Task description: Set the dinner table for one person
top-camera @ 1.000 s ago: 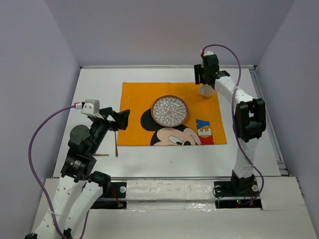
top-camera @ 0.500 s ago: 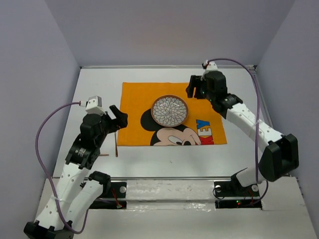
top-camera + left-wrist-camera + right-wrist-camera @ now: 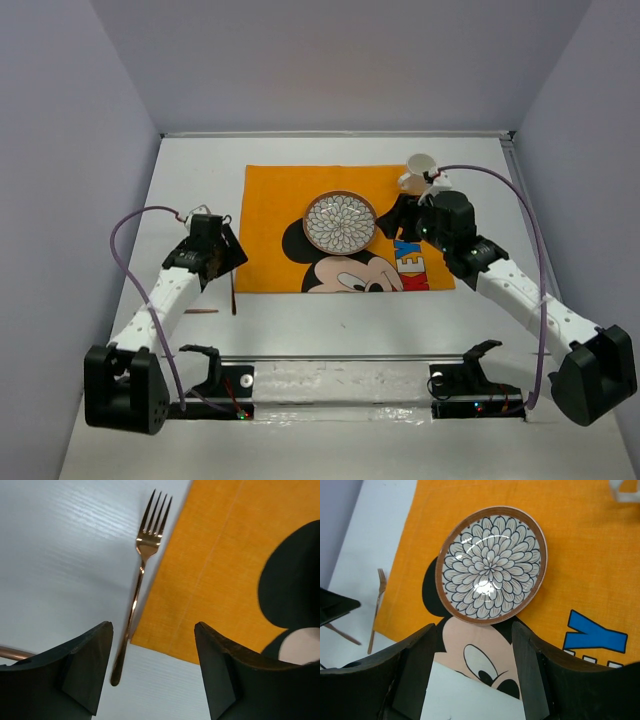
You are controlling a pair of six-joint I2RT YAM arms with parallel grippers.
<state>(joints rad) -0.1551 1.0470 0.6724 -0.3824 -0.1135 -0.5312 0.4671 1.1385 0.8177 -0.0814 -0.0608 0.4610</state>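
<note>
The large matte white rectangular tabletop (image 3: pixel 190 170) fills the floor of the view beneath both arms and carries everything. At 8 o'clock from the plate, the left hand (image 3: pixel 152 627) hovers with its jaws wide apart and nothing between them. Below it, a slim copper-coloured metal fork (image 3: pixel 137 587) lies just off the mat's left edge, tines toward 12 o'clock, the usual side for a fork. A second thin copper-coloured handle (image 3: pixel 200 311) lies beside it at 8 o'clock; I cannot tell what utensil it is. The orange Mickey Mouse cloth mat (image 3: pixel 275 200) marks the 1 place setting, with a round flower-patterned plate with a brown rim (image 3: pixel 341 221) at its centre. A small white cup (image 3: pixel 417 172) stands at 2 o'clock. The right hand (image 3: pixel 474 635) hangs at 3 o'clock, spread wide and empty.
</note>
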